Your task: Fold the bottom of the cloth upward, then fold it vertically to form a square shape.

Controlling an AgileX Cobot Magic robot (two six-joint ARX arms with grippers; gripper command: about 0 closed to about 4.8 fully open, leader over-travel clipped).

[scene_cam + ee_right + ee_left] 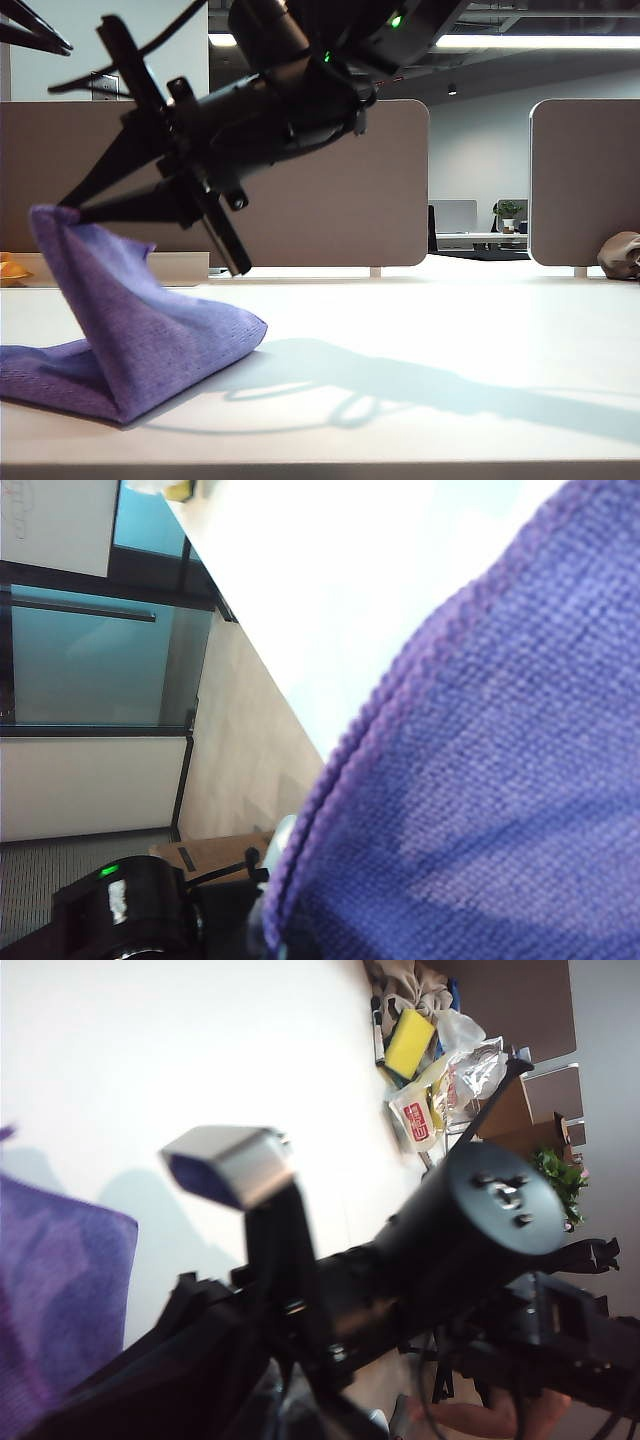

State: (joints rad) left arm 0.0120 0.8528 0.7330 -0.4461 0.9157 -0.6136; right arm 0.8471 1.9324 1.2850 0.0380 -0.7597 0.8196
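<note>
The purple cloth point(140, 340) lies at the table's left with one edge pulled up into a peak. A black gripper point(68, 208) is shut on that peak. It is my right gripper; my left one is higher up, at the top left of the exterior view. In the right wrist view the cloth point(500, 780) fills the right part of the frame, and its stitched hem runs straight into my right gripper point(285, 940), shut on it. In the left wrist view the cloth point(55, 1300) hangs beside my left gripper point(150, 1390). That gripper's jaws are dark and blurred, and they are shut on nothing. The right arm's wrist crosses in front.
A brown-grey lumpy object point(620, 255) sits at the far right of the table, and something orange point(12, 268) at the far left. Beige partitions point(330, 190) stand behind the table. A yellow sponge point(410, 1042) and bags lie beyond the table.
</note>
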